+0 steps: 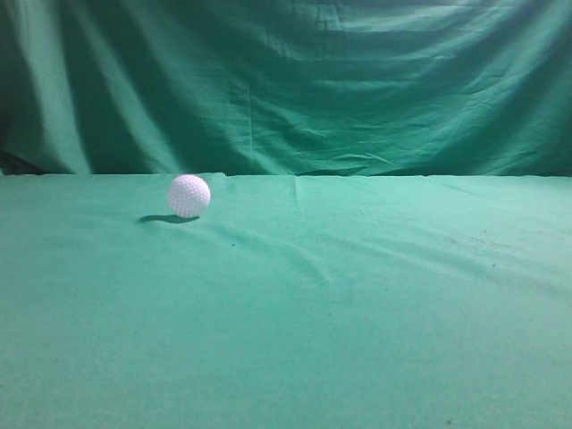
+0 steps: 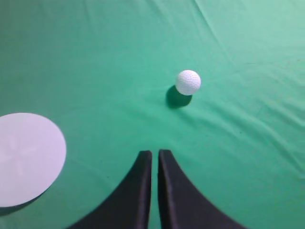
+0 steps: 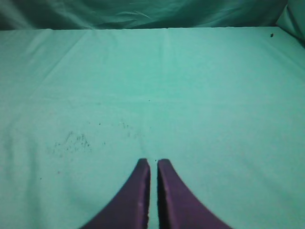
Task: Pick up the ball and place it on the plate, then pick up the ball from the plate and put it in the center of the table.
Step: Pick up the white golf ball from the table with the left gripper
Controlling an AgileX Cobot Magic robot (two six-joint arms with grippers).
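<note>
the ball (image 1: 189, 196) sits alone on the green counter (image 1: 357, 340), toward ten o'clock of the exterior view's middle and near the far edge where the backdrop curtain (image 1: 286, 80) hangs. nothing touches it; its small shadow falls at about eight o'clock.

in the left wrist view the left pincer (image 2: 155, 157) hovers above the cloth with its two dark fingers almost together, only a thin slit between them, and nothing in its grip. the ball (image 2: 188, 82) lies ahead of the tips at about one o'clock, apart from them. the plate (image 2: 26, 157), pale and round, lies flat at about nine o'clock of the tips, partly cut off by the picture's left edge, and it is bare.

the right pincer (image 3: 153, 164) is likewise nearly closed and holds nothing; only bare cloth with a few dark specks (image 3: 71, 140) shows ahead of it.

by the look of things the first step is in hand and not yet done: the ball is still to be picked up. the left arm seems the likelier one, since both ball and plate lie within its view. the next move would call for spreading the fingers wider than the ball, swinging toward one o'clock, and descending so the fingers straddle it. the ball is round and hard, so an off-centre squeeze could send it rolling.
</note>
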